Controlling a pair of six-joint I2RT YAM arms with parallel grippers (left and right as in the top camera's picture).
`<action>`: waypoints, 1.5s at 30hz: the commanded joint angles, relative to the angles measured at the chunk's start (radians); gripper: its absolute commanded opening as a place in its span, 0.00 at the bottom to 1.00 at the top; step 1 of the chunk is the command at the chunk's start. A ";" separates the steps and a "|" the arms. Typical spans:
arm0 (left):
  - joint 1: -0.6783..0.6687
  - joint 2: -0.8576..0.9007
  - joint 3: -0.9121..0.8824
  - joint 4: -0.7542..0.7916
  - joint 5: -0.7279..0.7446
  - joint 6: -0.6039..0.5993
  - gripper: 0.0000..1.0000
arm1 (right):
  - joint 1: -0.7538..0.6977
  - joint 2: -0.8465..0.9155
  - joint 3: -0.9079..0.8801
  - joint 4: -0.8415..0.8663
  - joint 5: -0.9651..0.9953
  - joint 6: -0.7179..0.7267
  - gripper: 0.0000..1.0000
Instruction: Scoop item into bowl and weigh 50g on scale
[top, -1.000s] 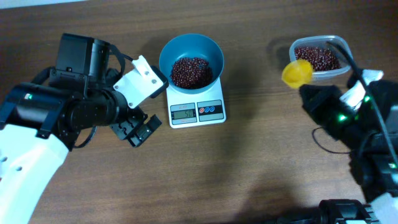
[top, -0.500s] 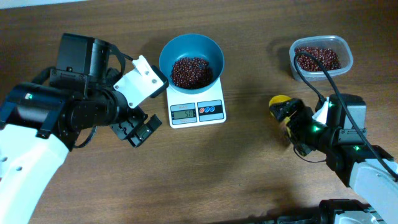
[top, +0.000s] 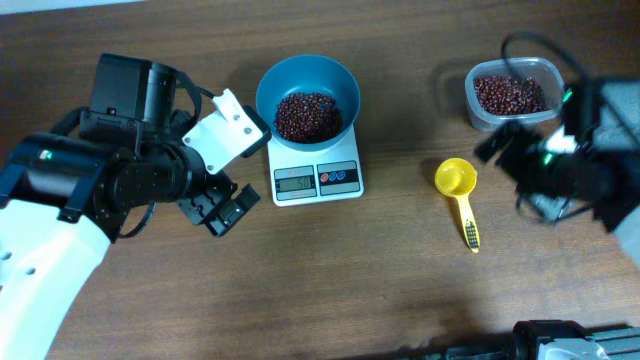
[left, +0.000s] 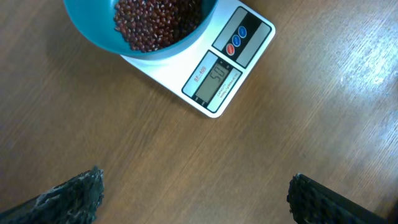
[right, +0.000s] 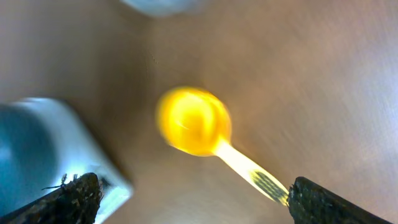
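Fingers (left: 73, 198) of the left gripper (top: 222, 208) stand spread wide over the bare table (top: 400, 290), pinching nothing, just left of the scale (top: 350, 166). On my screen the scale sits flat with its display and its red and blue buttons toward the near edge. The bowl (top: 345, 85) rests on its platform and overhangs the back. The beans (top: 307, 115) lie heaped in the bottom of the bowl. Further right I see a yellow scoop (top: 456, 180) lying on the wood, cup empty, handle running toward the near edge. Behind it a clear tub (top: 552, 80) holds more beans. The right gripper (right: 196, 202), blurred from overhead, hangs just right of the scoop. Its wrist view shows both fingers wide apart and the scoop lying free below them.
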 joint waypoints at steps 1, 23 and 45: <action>-0.003 -0.004 0.007 0.002 0.000 0.012 0.99 | 0.002 -0.006 0.301 -0.004 -0.143 -0.266 0.99; -0.003 -0.004 0.007 0.002 0.000 0.012 0.99 | 0.004 -1.056 -0.347 0.220 -0.081 -0.713 0.99; -0.003 -0.004 0.007 0.002 0.000 0.012 0.99 | 0.015 -1.063 -0.779 0.655 -0.062 -0.890 0.99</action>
